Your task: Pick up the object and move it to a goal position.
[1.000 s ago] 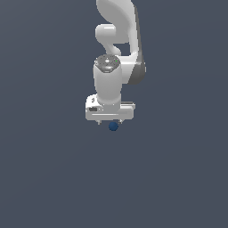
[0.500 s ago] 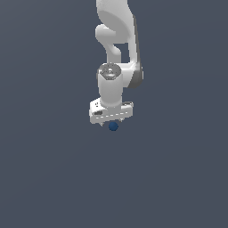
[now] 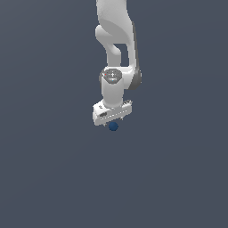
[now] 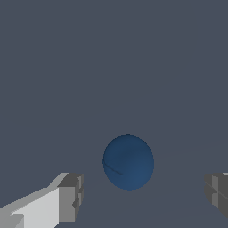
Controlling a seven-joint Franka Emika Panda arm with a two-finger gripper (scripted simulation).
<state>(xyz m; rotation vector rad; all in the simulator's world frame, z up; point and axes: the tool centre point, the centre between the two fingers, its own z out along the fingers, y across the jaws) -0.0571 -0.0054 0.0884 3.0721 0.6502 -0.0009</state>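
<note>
1. The white arm (image 3: 116,40) comes down from the top of the ext. view, w/ the end effector (image 3: 113,122) at its low end, pointing down.
2. The ball (image 3: 113,126) is small, dark blue and round. In the ext. view it sits right under the end effector, just below the white hand part, about mid picture.
3. In the wrist view the ball (image 4: 128,162) looks big and lies between the two fingers (image 4: 71,197).
4. The end effector (image 4: 144,196) is wide open. One finger shows on each side of the ball, w/ a clear gap on both sides. Nothing touches the ball, so it has hold of nothing.
5. The ball is much narrower than the gap between the fingers.
6. The gap looks a bit smaller on one side than the other, so the ball isn't quite in the middle.
7. The finger tips are gray and blocky. One finger has a white part behind its gray tip.
8. The counter (image 3: 53,178) is plain dark gray-blue all over. Can't tell from the ext. view if the ball rests on it or is up in the air.
9. A faint dark curved line shows on the ball's skin in the wrist view.
</note>
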